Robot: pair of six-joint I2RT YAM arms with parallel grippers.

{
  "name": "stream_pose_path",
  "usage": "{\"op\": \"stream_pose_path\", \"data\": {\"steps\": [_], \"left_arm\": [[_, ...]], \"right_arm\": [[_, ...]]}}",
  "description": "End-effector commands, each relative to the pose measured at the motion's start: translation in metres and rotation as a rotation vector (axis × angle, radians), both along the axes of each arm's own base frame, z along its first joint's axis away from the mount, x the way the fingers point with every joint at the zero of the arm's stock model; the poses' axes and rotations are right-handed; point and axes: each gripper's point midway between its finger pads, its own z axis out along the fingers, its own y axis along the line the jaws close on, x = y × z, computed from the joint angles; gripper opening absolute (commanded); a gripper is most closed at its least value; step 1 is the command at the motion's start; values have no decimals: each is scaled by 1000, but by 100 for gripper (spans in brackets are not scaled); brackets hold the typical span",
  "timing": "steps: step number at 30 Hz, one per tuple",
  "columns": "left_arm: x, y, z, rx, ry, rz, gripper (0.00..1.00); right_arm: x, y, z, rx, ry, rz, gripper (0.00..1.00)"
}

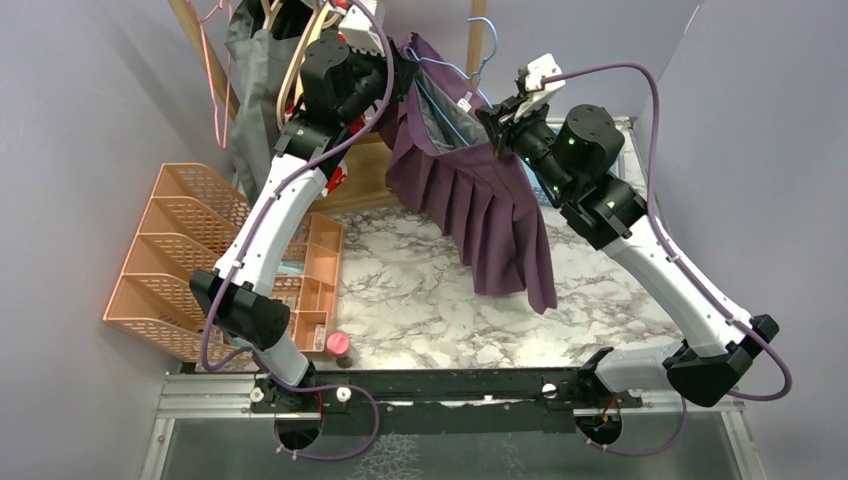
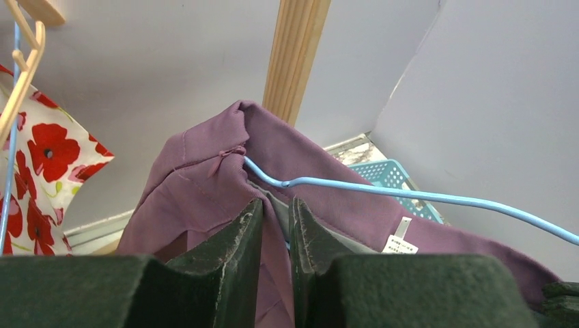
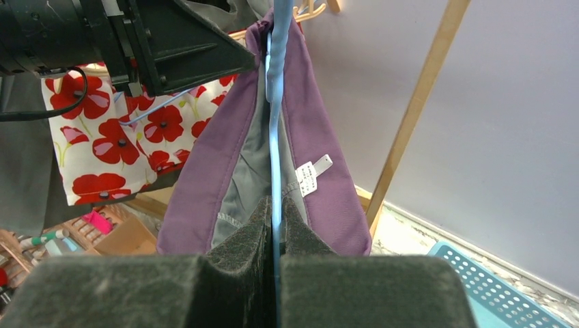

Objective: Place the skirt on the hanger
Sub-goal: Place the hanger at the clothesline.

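The purple pleated skirt (image 1: pixel 490 215) hangs in the air above the marble table (image 1: pixel 420 300), its waistband stretched between the two arms and its hem drooping toward the tabletop. The blue hanger (image 3: pixel 274 102) runs inside the open waistband. The left gripper (image 2: pixel 276 205) is slightly open around one end of the waistband. The right gripper (image 3: pixel 274 205) pinches the waistband at the other end. A poppy-print cloth (image 3: pixel 102 147) hangs behind.
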Motion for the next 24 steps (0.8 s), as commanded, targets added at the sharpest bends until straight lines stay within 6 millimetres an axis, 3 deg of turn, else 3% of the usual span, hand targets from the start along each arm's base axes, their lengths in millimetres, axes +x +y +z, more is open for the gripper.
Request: {"op": "stream_pose_path", "data": {"steps": [1,6,10,12,15,24], "left_arm": [[8,5,8,37,-37,30,23],[19,12,-2,70,-14,85,38],[23,20,-5,92,-3,128,39],[23,20,-4,96,-8,130,28],[22,19,1,97,-27,121,2],[8,-1,28,119,-207,-19,0]], "right_arm": [[-10,-8,75,158,-168,-3,1],[-7,-6,76,158,-167,-8,1],[-6,-6,76,160,-165,-6,1],[-5,-5,76,160,-164,-8,1],[-2,-4,75,160,-159,-15,1],[29,6,74,161,-121,-81,1]]}}
